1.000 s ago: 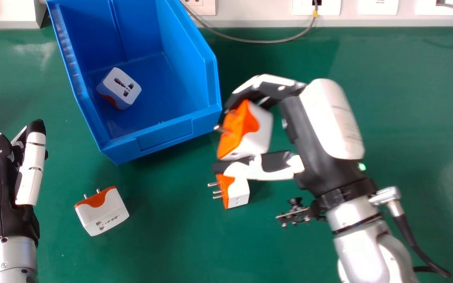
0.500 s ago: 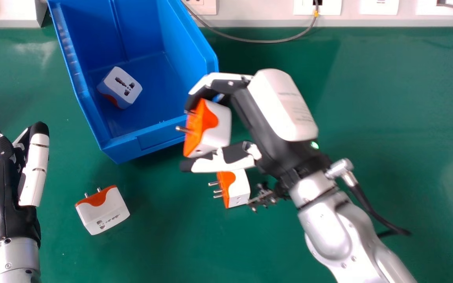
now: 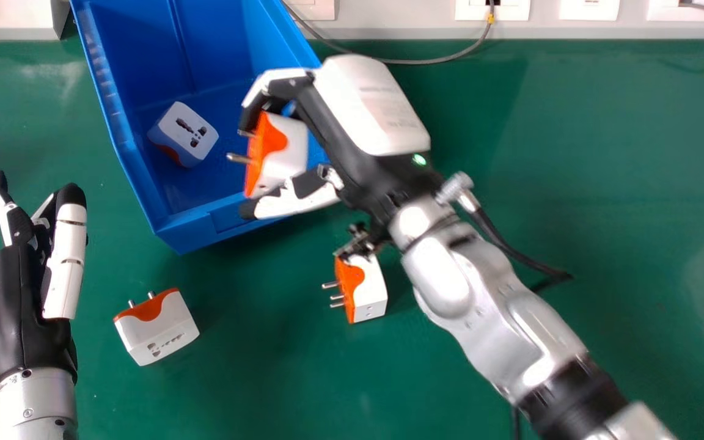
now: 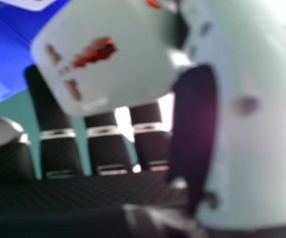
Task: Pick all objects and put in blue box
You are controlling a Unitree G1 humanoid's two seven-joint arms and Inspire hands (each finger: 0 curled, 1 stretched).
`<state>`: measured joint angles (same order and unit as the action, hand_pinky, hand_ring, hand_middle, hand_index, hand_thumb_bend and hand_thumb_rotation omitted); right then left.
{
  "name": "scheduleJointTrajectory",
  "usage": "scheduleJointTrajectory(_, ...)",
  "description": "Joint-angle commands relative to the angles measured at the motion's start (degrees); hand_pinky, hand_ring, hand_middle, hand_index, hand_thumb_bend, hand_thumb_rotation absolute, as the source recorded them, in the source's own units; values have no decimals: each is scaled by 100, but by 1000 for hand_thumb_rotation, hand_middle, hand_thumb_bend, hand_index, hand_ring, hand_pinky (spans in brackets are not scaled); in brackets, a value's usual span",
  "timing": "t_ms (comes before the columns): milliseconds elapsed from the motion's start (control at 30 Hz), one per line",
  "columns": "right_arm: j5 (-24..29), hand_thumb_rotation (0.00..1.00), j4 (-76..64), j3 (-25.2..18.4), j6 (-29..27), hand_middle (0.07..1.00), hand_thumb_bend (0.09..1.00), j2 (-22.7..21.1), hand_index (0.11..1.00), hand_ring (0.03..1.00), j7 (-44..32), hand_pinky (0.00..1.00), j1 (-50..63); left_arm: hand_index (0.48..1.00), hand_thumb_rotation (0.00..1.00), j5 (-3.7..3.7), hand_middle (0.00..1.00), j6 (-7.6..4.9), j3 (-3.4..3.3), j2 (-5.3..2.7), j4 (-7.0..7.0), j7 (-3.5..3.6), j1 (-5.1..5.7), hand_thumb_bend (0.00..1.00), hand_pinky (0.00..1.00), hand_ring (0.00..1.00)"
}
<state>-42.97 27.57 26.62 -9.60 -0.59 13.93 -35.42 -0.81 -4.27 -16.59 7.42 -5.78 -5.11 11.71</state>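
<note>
Wide green table (image 3: 572,183) beside box rim (image 3: 113,116); adapter (image 3: 288,153) in fingers (image 3: 278,87)

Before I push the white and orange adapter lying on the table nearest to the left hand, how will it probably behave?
The adapter looks like hard moulded plastic, so it should stay stiff. Its flat, boxy sides suggest sliding over the table rather than rolling. The metal pins stick out and might catch on something.

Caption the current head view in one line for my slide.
Right hand holding a white-and-orange plug adapter over the blue box, one adapter inside, two on the green table.
</note>
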Motion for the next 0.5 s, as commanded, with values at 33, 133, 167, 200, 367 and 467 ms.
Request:
scheduleJointTrajectory(33,18,145,598,15,-45,164,487,247,469,98,243,57,-752,893,821,70,873,-3,13,9,-211,-20,32,449,837,907)
scheduleJointTrajectory(133,109,145,1360,-6,-107,195,487,427,469,117,326,70,-1339,898,824,87,874,20,4,25,-191,-17,28,449,839,908)
scheduleJointTrajectory(167,130,145,1546,-12,-129,212,487,468,469,130,360,80,-1473,901,826,92,874,26,4,27,-195,-18,30,455,840,908)
scheduleJointTrajectory(200,146,146,1720,-16,-138,218,487,507,469,135,382,84,-1604,902,827,101,874,37,8,24,-219,-20,44,457,840,909)
scheduleJointTrajectory(367,136,146,2502,20,44,265,487,761,472,170,446,109,-2270,904,828,116,874,69,33,-20,-293,-30,87,462,840,908)
scheduleJointTrajectory(467,141,147,2858,42,184,320,487,929,475,217,456,152,-2590,904,828,124,874,86,52,-48,-350,-48,117,463,840,908)
